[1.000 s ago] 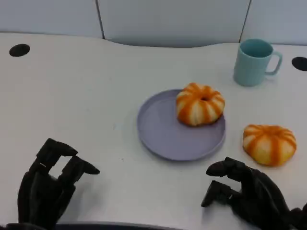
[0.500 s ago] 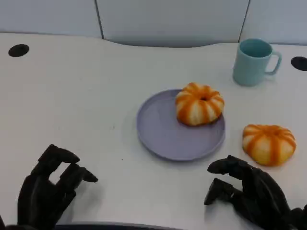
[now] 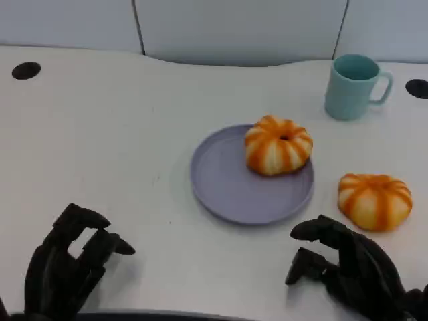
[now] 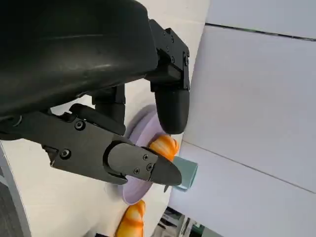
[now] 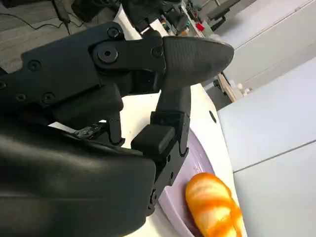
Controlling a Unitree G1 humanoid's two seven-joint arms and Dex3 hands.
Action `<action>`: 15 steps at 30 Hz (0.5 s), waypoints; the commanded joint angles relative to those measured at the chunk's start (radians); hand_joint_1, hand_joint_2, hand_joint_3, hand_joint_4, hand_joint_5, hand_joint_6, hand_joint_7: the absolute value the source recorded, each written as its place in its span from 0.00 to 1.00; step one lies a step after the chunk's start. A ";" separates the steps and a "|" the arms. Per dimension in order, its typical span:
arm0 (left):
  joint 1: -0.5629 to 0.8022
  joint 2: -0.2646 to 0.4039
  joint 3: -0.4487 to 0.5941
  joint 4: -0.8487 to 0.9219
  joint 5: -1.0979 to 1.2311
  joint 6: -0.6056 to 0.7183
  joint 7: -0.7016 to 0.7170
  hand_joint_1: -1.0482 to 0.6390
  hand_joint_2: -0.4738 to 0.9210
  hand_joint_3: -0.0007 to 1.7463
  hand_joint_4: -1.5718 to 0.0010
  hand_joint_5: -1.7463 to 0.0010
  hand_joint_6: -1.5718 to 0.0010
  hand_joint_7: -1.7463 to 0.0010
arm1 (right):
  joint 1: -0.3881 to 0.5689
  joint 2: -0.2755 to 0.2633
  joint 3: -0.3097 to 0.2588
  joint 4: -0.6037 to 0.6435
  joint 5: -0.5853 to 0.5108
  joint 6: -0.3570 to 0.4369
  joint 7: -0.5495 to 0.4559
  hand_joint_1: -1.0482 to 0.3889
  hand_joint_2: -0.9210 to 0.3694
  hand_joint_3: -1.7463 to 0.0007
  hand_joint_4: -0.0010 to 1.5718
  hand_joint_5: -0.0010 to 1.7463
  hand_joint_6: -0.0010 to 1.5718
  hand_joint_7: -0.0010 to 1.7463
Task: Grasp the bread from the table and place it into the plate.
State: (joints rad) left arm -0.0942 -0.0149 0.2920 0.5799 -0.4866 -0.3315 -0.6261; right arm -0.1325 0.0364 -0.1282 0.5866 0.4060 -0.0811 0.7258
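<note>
Orange-striped bread (image 3: 279, 145) on unmarked plate (image 3: 227, 184)

Two breads, one on the plate (image 3: 279, 145) and one on the table at right (image 3: 374, 200), show orange and cream stripes. The plate (image 3: 227, 187) is lavender, the far-right mug (image 3: 353, 87) pale teal, the table (image 3: 100, 134) white, both hands black.

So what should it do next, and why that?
Probably reach the right hand forward toward the bread on the table. One bread already sits on the purple plate, but this second one lies beside the plate, just ahead of that hand, whose fingers hold nothing. The left hand is much farther away.
</note>
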 commanded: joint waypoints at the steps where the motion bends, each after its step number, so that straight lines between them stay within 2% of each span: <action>1: -0.014 0.004 0.014 0.012 -0.019 0.002 -0.012 0.33 1.00 0.02 0.73 0.00 0.80 0.01 | 0.000 -0.020 -0.017 0.031 0.000 -0.017 0.011 0.37 0.00 0.73 0.42 0.81 0.42 0.55; 7: -0.021 0.007 0.012 0.025 -0.015 -0.006 -0.017 0.32 1.00 0.02 0.73 0.00 0.80 0.01 | -0.001 -0.019 -0.023 0.024 -0.001 0.003 -0.004 0.37 0.00 0.75 0.44 0.81 0.45 0.54; 15: -0.023 0.011 0.014 0.032 -0.017 -0.007 -0.031 0.32 1.00 0.02 0.75 0.00 0.81 0.01 | 0.002 -0.022 -0.015 0.020 -0.012 -0.010 0.005 0.37 0.00 0.75 0.44 0.80 0.46 0.53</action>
State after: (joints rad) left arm -0.1108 -0.0178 0.2994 0.5967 -0.5035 -0.3306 -0.6386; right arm -0.1437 0.0325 -0.1424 0.6048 0.4037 -0.0905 0.7329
